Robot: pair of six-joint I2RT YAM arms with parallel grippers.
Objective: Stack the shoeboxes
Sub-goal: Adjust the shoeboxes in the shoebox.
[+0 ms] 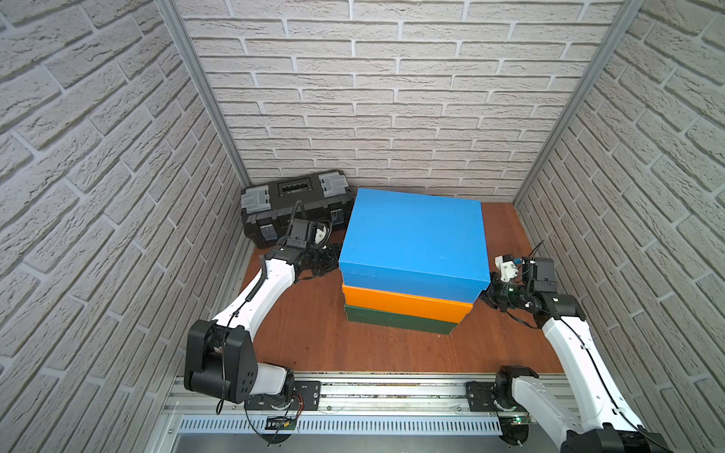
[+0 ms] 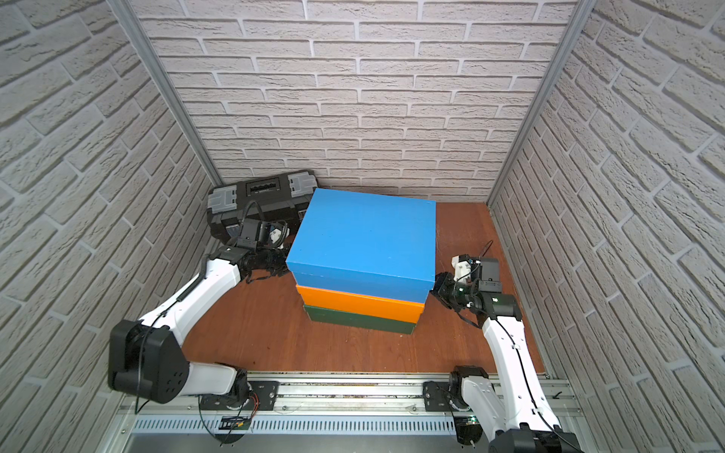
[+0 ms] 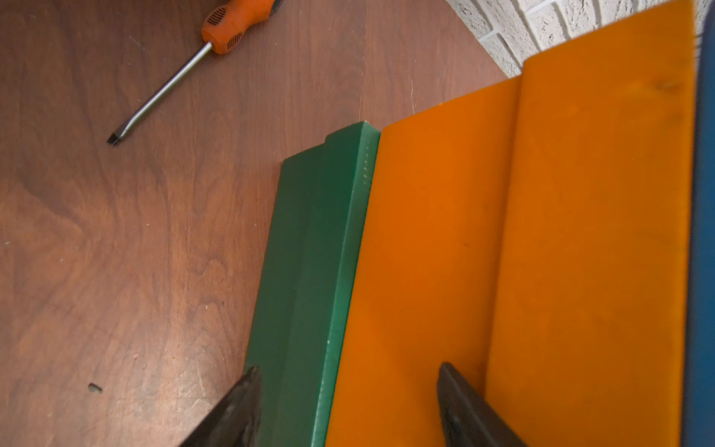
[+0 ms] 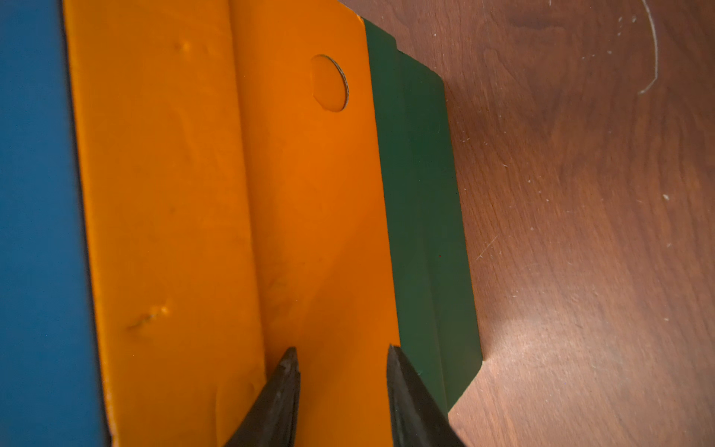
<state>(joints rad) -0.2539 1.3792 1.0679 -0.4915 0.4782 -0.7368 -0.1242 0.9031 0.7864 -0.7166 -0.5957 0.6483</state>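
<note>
The three shoeboxes stand in one stack on the wooden floor: the blue box (image 1: 412, 235) (image 2: 365, 235) on top, the orange box (image 1: 404, 304) (image 2: 357, 304) in the middle, the dark green box (image 1: 396, 321) (image 2: 353, 321) at the bottom. My left gripper (image 3: 348, 387) (image 1: 331, 257) is at the stack's left side, open wide, its fingers spanning the green (image 3: 309, 251) and orange (image 3: 445, 232) sides. My right gripper (image 4: 342, 360) (image 1: 488, 292) is at the stack's right side, open, with its fingers in front of the orange side (image 4: 309, 193). Neither holds anything.
A black toolbox (image 1: 294, 204) with grey latches lies at the back left against the wall, just behind my left wrist. An orange-handled screwdriver (image 3: 174, 73) lies on the floor beyond the stack's left side. Brick walls close in on three sides.
</note>
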